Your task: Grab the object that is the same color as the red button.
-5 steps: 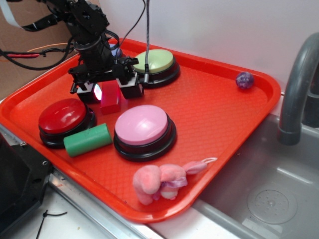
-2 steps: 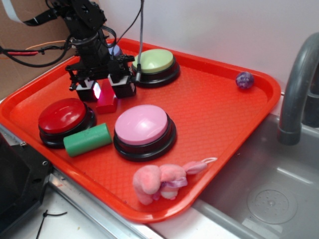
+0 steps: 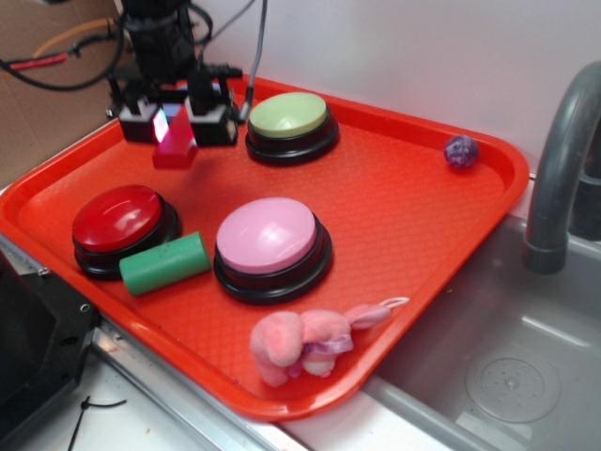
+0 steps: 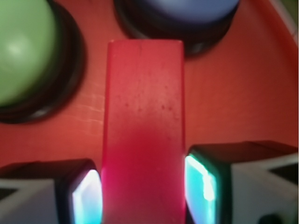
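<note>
The red block (image 3: 176,148) hung in the gripper (image 3: 177,122), pinched between both fingers and lifted clear of the red tray (image 3: 413,216), above its far left part. On my wrist feed the block (image 4: 142,130) filled the centre, a plain matte face with faint specks, its lower end glowing between the lit pads (image 4: 202,179) pressed against its sides. Below it I saw the tray floor, with the green button (image 4: 23,51) at left and the blue-purple button (image 4: 187,11) at top, both cropped. From the exterior camera the red button (image 3: 120,218) sat near the tray's left front, the green cylinder (image 3: 164,264) lying against its base, the pink button (image 3: 269,239) beside that. A pink plush toy (image 3: 305,343) lay at the front edge and a small purple ball (image 3: 460,150) in the far right corner. The tray rested beside a steel sink (image 3: 507,366) with a grey faucet (image 3: 559,160), a white wall behind. The arm's upper part was cut off, and the blue-purple button was hidden behind the gripper in that view
</note>
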Motion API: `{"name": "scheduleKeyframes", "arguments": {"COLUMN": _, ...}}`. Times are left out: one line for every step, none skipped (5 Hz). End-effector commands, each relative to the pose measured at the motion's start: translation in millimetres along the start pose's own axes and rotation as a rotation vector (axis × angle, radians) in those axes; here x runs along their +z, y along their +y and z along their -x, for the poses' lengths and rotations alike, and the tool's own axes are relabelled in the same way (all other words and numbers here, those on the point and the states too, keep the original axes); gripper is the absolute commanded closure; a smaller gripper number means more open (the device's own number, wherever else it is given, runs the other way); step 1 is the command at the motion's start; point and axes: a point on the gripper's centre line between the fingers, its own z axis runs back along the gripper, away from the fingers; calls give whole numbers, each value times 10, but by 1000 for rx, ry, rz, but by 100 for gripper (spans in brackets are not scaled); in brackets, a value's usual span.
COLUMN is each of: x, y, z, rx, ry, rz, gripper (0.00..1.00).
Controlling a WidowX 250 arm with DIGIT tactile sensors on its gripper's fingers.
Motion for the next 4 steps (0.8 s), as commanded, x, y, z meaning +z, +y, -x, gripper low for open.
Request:
{"name": "scheduleKeyframes", "arguments": {"x": 916, "y": -178, "z": -55, "rx": -329, "ry": -8, "rz": 163, "gripper": 100}}
{"name": "scheduleKeyframes", "arguments": {"x": 1213, "y": -190, "z": 1, "rx": -347, "ry": -49, "rz": 188, "gripper": 100}}
{"name": "scheduleKeyframes", "arguments": {"x": 1404, "y": -189, "z": 62, "rx": -362, "ry": -72, "rz": 202, "gripper": 100}}
{"name": "scheduleKeyframes", "arguments": {"x": 1332, "y": -153, "z": 53, "rx": -316, "ry": -40, "rz": 194, "gripper": 100}}
